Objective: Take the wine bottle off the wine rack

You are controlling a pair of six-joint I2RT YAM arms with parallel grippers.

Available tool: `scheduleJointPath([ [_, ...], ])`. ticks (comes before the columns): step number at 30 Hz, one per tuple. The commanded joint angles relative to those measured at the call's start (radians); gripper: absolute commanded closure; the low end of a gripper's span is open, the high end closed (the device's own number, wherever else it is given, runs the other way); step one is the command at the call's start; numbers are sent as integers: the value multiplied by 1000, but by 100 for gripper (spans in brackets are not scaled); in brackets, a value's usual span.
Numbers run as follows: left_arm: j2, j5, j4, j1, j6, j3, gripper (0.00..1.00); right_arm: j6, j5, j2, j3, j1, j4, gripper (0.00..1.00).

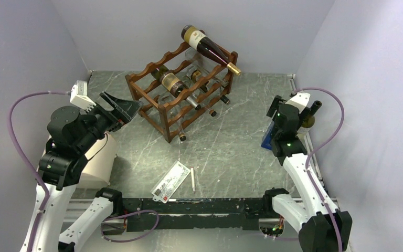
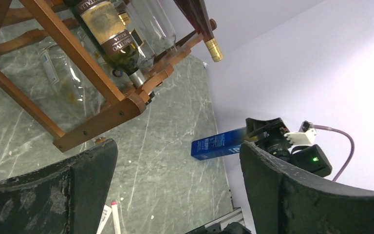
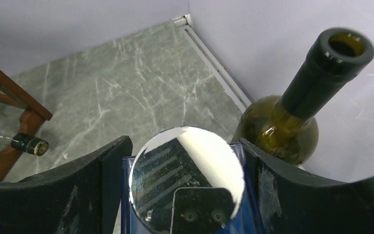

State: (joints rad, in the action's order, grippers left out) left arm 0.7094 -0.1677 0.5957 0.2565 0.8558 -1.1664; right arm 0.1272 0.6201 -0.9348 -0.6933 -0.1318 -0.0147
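Note:
The reddish-brown wine rack (image 1: 160,113) stands at the back centre of the table. A dark bottle with a cream label and gold cap (image 1: 210,48) lies tilted across its top tier. A labelled bottle (image 1: 170,81) lies in the middle tier, and it also shows in the left wrist view (image 2: 109,34). Clear empty bottles fill other slots. My left gripper (image 1: 123,107) is open and empty, just left of the rack's near end (image 2: 92,124). My right gripper (image 1: 274,123) is far right, opening around a blue box (image 3: 126,195) with a round shiny disc on its end.
An open green bottle (image 3: 292,117) stands by the right wall behind the right gripper (image 1: 310,116). A printed card (image 1: 171,180) and a pen (image 1: 192,178) lie near the front edge. A white block (image 1: 97,163) sits under the left arm. Walls close in on three sides.

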Motion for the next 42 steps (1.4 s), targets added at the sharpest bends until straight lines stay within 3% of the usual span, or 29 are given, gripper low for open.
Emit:
scheduleJointPath([
  [1,-10,-28,-19,-3,-34,1,1,-26,-9,21,-41,6,-27,18],
  [9,15,-34,-13,-3,-69,-12,1,-73,-125,33,-162,4,109,0],
  [21,27,-132,7,-3,-59,17,1,-80,-374,80,-301,-43,154,0],
  [30,7,-127,44,-3,-89,13,1,5,-565,-4,-507,-48,214,0],
  [42,17,-114,35,-3,-109,14,1,41,-735,-174,-614,-107,106,0],
])
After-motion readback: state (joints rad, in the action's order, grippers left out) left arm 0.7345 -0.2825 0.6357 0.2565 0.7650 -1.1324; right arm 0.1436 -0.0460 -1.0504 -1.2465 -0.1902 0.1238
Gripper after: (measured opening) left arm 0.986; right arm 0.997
